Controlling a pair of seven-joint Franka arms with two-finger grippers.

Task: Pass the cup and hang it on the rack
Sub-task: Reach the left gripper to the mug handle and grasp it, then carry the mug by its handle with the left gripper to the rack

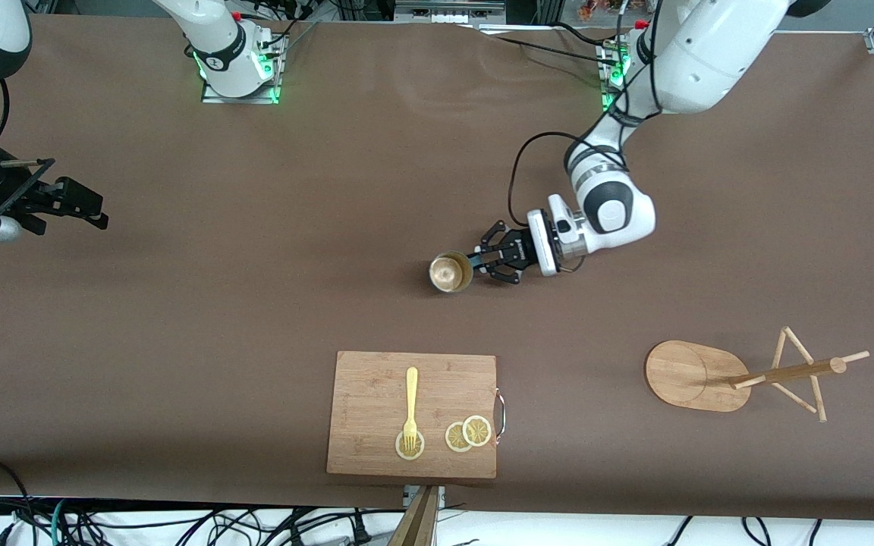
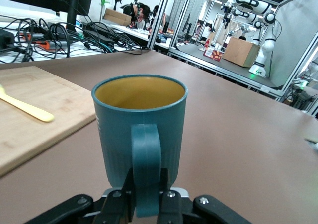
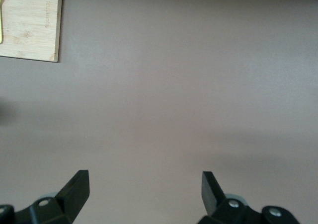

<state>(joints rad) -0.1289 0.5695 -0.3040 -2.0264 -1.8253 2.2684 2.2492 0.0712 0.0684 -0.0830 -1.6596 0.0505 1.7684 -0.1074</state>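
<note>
The dark teal cup (image 1: 450, 272) with a mustard-yellow inside is held upright in the air over the middle of the brown table. My left gripper (image 1: 479, 262) is beside it, toward the left arm's end, shut on the cup's loop handle. In the left wrist view the handle (image 2: 145, 172) sits pinched between the black fingers, and the cup (image 2: 139, 119) rises right above my left gripper (image 2: 145, 186). The light wooden rack (image 1: 756, 374) stands nearer the front camera, toward the left arm's end. My right gripper (image 1: 77, 193) waits open above the table at the right arm's end, and shows as the right gripper (image 3: 145, 182) over bare mat.
A wooden cutting board (image 1: 412, 413) lies near the front edge, nearer the camera than the cup. On it are a yellow fork (image 1: 410, 406) and lemon slices (image 1: 469, 434). The board (image 2: 30, 129) also shows beside the cup, and a corner of the board (image 3: 30, 20) shows in the right wrist view.
</note>
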